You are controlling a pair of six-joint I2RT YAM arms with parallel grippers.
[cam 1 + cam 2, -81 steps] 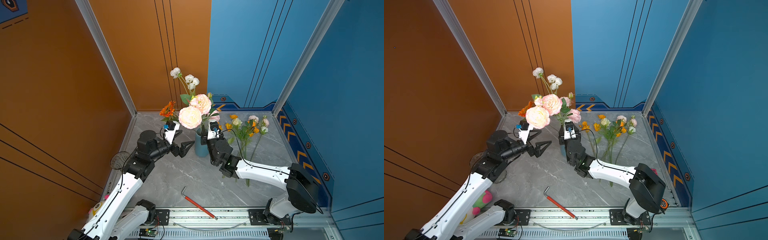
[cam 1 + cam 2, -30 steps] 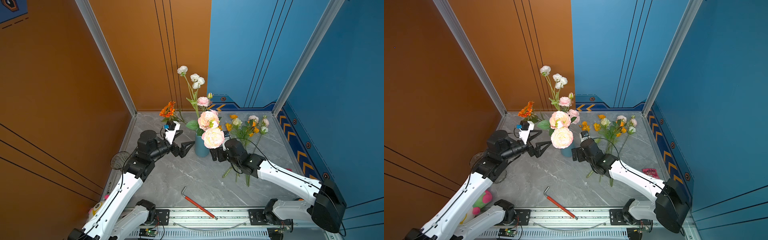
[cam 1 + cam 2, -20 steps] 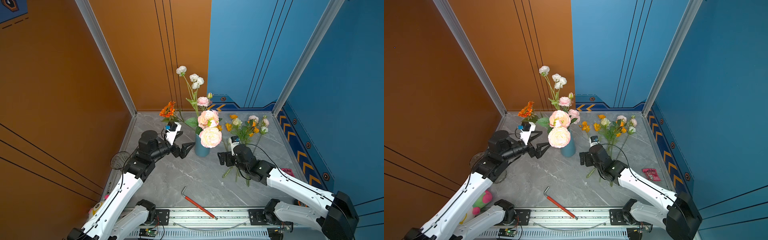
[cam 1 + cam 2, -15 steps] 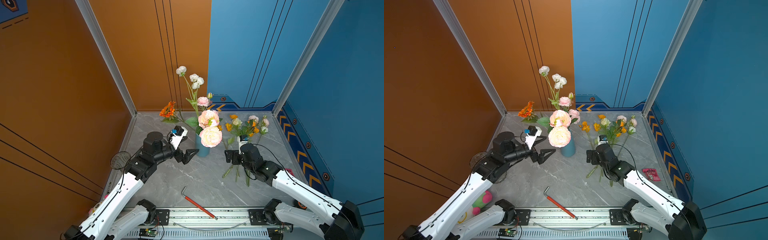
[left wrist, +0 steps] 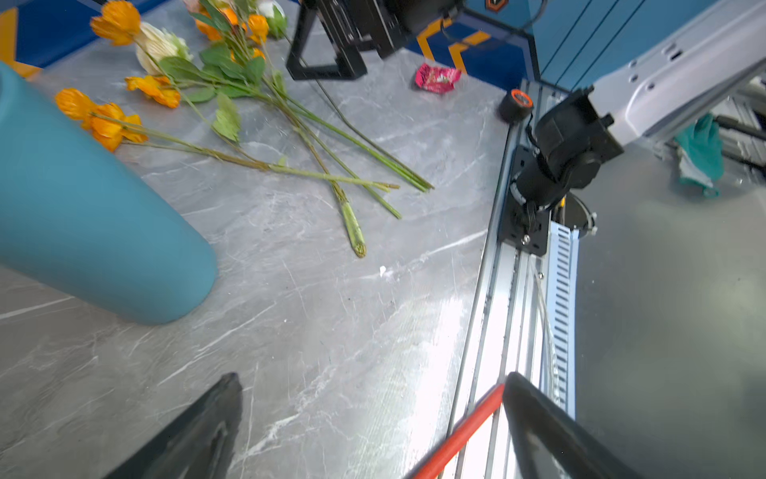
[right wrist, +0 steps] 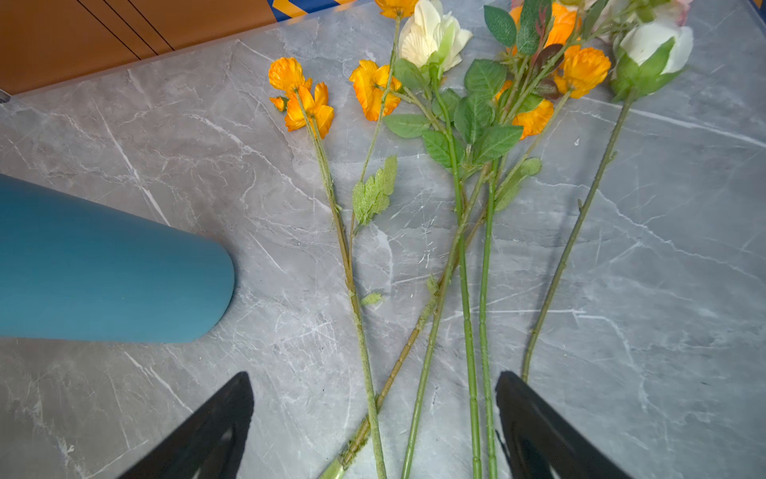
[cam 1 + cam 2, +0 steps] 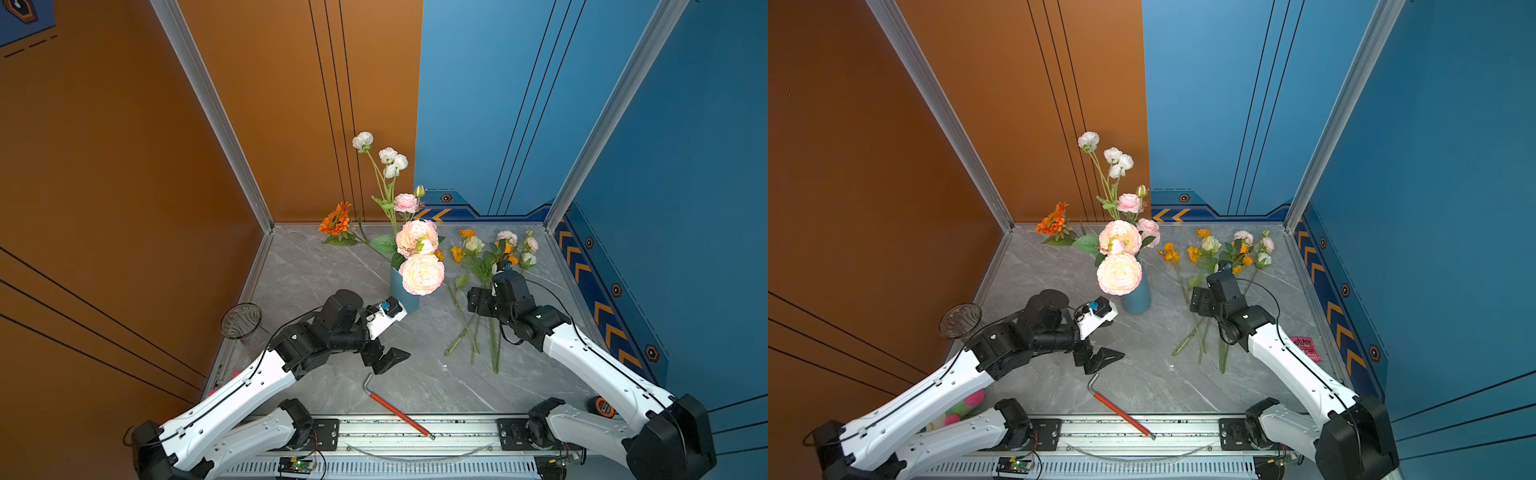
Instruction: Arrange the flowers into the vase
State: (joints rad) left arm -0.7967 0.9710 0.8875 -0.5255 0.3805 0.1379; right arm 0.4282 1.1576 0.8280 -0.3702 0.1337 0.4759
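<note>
The right claw (image 6: 373,377) has swung from the vase (image 7: 400,289) to the loose flowers (image 7: 484,266) lying on the bench (image 7: 316,274), jaws apart astride their stems. The left claw (image 7: 386,358) has come forward, jaws apart, empty. Pink blooms (image 7: 419,249) hide the vase mouth. A red-handled key (image 7: 399,413) lies beside the left claw.

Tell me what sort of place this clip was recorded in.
Most likely a purpose-built robot test booth. Orange wall panels and blue wall panels on aluminium posts box in a grey marble-look tabletop, and the left arm and right arm are bolted to a metal rail along its front edge.
</note>
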